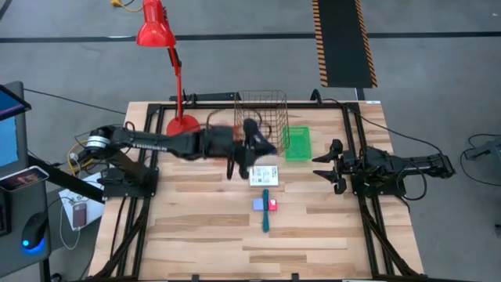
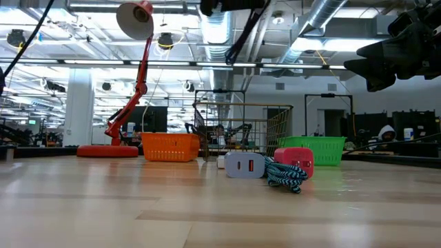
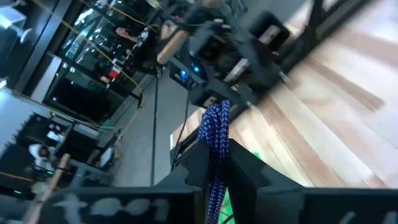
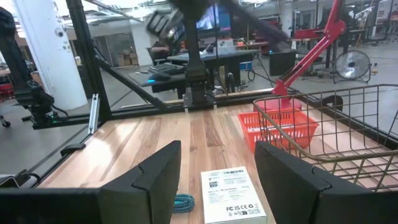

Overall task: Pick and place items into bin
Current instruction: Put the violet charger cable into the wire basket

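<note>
My left gripper [image 1: 252, 147] is raised above the table beside the near side of the wire basket [image 1: 262, 116] and is shut on a blue braided cord [image 3: 216, 130]. On the table lie a white printed packet [image 1: 264, 175], a blue-grey block [image 1: 257, 204], a pink-red block [image 1: 272, 205] and a coiled teal cord [image 1: 265, 215]. My right gripper [image 1: 330, 166] is open and empty at the table's right, level with the packet, which lies ahead of its fingers in the right wrist view [image 4: 233, 196]. My left gripper pinches the blue braided cord [image 3: 215, 163] between its two fingers. One end of the cord sticks out past the fingertips [image 3: 219, 115]. The cord is lifted clear of the table; how its other end hangs is hidden by the gripper.
An orange bin [image 2: 169, 146] and a green bin [image 1: 297, 143] flank the wire basket at the back. A red desk lamp [image 1: 178, 117] stands at the far left. The nearest strip of the wooden table [image 1: 196, 243] is bare wood.
</note>
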`<action>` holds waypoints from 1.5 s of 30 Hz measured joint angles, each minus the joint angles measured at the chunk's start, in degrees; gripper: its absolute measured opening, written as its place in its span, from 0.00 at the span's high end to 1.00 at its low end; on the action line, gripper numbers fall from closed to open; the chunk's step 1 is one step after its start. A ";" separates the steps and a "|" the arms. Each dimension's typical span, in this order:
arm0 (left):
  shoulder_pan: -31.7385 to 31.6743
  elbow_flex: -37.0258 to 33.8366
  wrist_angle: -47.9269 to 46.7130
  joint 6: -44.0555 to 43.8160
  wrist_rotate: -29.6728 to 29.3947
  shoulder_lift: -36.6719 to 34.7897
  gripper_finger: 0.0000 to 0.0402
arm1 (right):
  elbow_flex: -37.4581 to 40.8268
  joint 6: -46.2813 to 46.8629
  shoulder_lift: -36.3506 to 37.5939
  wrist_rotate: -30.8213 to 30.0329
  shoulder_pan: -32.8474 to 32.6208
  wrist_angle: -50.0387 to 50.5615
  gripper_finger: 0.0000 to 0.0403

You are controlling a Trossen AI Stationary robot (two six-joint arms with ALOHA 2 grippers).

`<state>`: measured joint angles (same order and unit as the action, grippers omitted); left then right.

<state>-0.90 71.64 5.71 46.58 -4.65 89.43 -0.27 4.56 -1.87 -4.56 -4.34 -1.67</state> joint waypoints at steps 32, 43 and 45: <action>-15.98 -0.09 0.43 -9.68 12.57 8.31 0.96 | 0.00 0.00 0.01 0.00 0.00 0.05 0.51; -16.01 -0.04 1.04 -11.45 12.52 8.24 0.85 | 0.00 0.00 0.02 0.00 0.00 0.02 0.51; -16.01 -0.04 1.07 -12.02 12.45 8.24 0.83 | 0.01 0.00 0.00 0.00 -0.01 0.02 0.51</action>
<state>-16.91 71.59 6.79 34.55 7.80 97.67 -0.26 4.56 -1.87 -4.56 -4.35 -1.65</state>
